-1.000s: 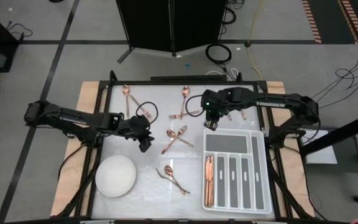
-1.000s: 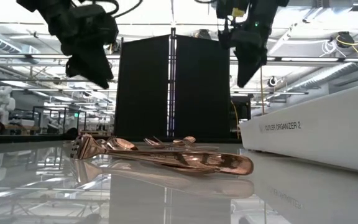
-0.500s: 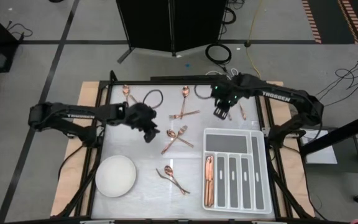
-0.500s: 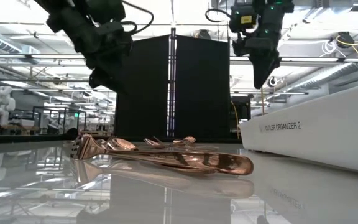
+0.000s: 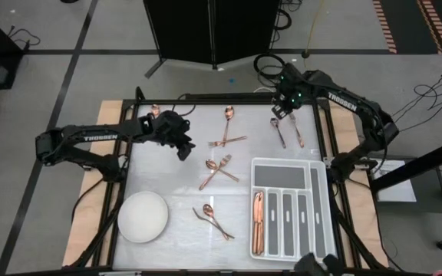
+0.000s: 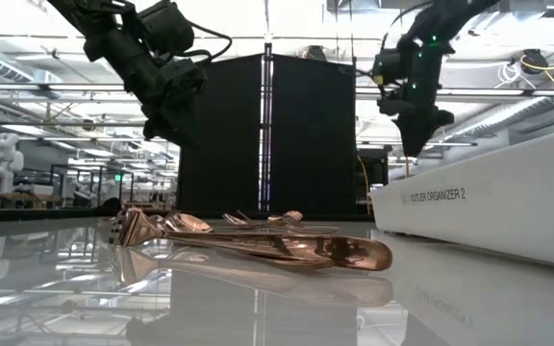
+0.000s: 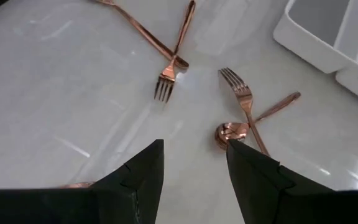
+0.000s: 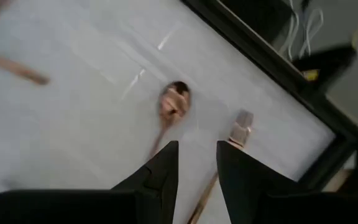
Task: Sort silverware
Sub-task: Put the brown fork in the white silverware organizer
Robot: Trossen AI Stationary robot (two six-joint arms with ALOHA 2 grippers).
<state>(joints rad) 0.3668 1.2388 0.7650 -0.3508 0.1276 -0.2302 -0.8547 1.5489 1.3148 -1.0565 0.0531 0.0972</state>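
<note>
Having swung away from the grey divided tray (image 5: 290, 207) to the table's far edge, the right gripper (image 5: 284, 108) is hovering, fingers slightly apart and empty, above a copper spoon (image 5: 278, 131) and fork (image 5: 297, 132), likely its next pick. The left gripper (image 5: 183, 146), open and empty, has drifted toward the far edge too.

Copper silverware (image 5: 219, 172) scattered flat on the table, several pieces in tray (image 5: 322, 222)
</note>
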